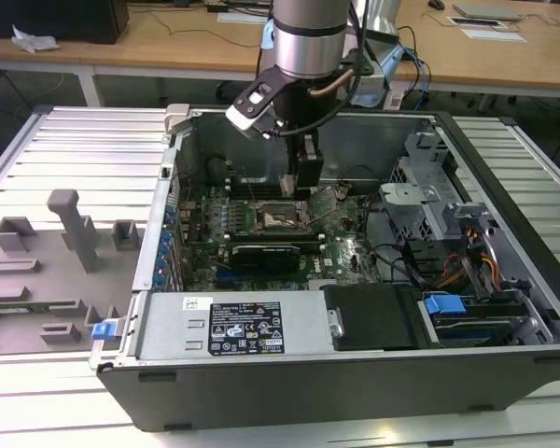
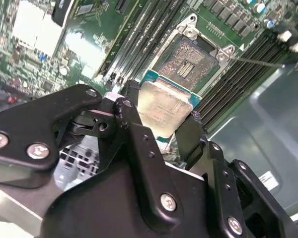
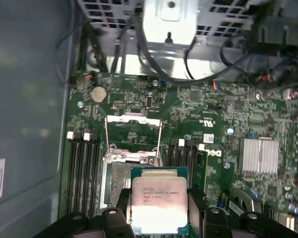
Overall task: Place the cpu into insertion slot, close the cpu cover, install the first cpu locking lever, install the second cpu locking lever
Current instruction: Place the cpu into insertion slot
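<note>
From where I stand, the silver robot arm (image 1: 308,37) reaches down into an open black-and-grey computer case (image 1: 355,373) lying on its side on the ribbed metal tabletop (image 1: 75,149). Its black two-fingered claw (image 1: 296,189) hangs above the green circuit board (image 1: 341,252), just over the socket.

In both wrist views the claw (image 2: 164,113) (image 3: 159,210) pinches the small flat square cpu with its silvery-grey metal top (image 2: 165,104) (image 3: 158,198) by two opposite edges. One black finger (image 2: 131,106) presses on each side.

The cpu is held level above the square insertion slot (image 3: 118,182) (image 2: 186,59) (image 1: 282,217), not seated in it. It overlaps one side of the slot, and the pale golden contact field shows bare beside it.

In the first wrist view the thin silvery metal cpu cover (image 3: 132,119) stands swung open at the slot's far edge, away from the claw. The long black memory slots (image 3: 82,168) run alongside the socket.
</note>
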{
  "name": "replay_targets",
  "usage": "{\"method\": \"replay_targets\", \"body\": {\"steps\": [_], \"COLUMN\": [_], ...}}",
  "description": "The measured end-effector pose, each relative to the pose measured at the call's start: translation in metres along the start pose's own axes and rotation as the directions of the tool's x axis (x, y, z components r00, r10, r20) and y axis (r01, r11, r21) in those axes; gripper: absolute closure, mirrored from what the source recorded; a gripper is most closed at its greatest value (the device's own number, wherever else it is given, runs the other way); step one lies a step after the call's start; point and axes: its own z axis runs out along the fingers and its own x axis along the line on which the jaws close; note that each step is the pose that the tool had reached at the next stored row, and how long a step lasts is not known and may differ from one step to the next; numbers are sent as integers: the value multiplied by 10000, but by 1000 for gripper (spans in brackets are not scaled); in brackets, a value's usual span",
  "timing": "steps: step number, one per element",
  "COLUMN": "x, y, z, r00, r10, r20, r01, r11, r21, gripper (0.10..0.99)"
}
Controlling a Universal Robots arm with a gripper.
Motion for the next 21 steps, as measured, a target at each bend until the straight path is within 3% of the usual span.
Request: {"method": "replay_targets", "body": {"steps": [7, 14, 16, 21], "x": [1, 25, 54, 70], "y": [-4, -47, -84, -129], "z": [65, 228, 305, 405], "r00": [9919, 9922, 9945, 9965], "r10": [1272, 1245, 1045, 833], "r20": [67, 65, 54, 42], "r01": [-1272, -1245, -1045, -833], "r11": [9919, 9922, 9945, 9965], "r21": [-8, -8, -7, -38], "gripper": [545, 545, 545, 545]}}
